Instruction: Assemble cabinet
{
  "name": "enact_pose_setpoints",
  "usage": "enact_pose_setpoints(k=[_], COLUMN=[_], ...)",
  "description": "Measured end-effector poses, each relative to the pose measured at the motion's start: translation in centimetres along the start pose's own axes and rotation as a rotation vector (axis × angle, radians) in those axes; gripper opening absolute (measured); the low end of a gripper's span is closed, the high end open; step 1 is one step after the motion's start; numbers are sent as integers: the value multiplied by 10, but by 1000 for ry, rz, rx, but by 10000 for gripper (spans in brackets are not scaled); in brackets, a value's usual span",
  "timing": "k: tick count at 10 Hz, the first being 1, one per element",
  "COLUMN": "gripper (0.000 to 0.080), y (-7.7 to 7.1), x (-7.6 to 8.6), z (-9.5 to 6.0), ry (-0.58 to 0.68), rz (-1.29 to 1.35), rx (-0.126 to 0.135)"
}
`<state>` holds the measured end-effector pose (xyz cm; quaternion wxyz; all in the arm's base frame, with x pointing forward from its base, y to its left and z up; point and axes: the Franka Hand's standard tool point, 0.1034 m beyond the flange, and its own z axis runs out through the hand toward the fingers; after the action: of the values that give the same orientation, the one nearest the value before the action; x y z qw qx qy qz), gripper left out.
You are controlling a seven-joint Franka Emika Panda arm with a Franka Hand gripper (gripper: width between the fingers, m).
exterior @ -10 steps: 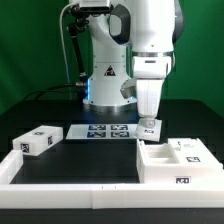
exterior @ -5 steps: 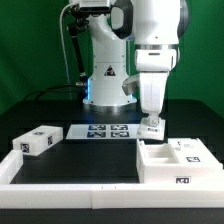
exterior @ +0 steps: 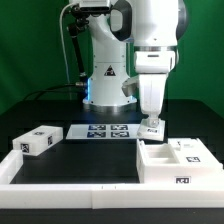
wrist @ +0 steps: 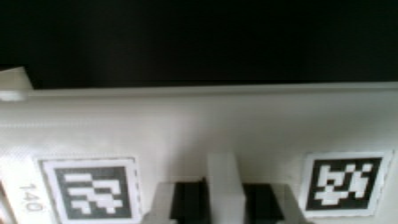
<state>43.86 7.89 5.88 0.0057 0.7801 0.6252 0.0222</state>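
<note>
The large white cabinet body (exterior: 172, 168) lies at the exterior view's right, its open compartments facing up. My gripper (exterior: 151, 120) hangs just above its far left corner, shut on a white tagged panel (exterior: 151, 128). In the wrist view the panel (wrist: 214, 120) fills the lower part of the frame with two tags on it. Its thin edge runs between my dark fingers (wrist: 183, 205), and the gripper (wrist: 224, 195) is closed on it. Whether the panel touches the body I cannot tell. A smaller white tagged block (exterior: 38, 141) lies at the exterior view's left.
The marker board (exterior: 105, 130) lies flat at the back of the black table, in front of the robot base (exterior: 105, 80). A low white rim (exterior: 70, 190) runs along the table's front and left side.
The gripper with the panel has shifted slightly toward the exterior view's right over the first half second, then stayed still. The block and the cabinet body have not moved.
</note>
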Motion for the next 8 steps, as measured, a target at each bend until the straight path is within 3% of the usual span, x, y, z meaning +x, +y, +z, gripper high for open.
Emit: enact_pose_setpoints(k=[3, 4, 6, 8], gripper=[69, 69, 69, 69], y=[4, 2, 2, 6], x=[-1, 3, 1, -9], z=[0, 0, 1, 4], ry=[8, 27, 24, 7], rz=[-13, -7, -17, -106], rx=[-11, -32, -27, -3])
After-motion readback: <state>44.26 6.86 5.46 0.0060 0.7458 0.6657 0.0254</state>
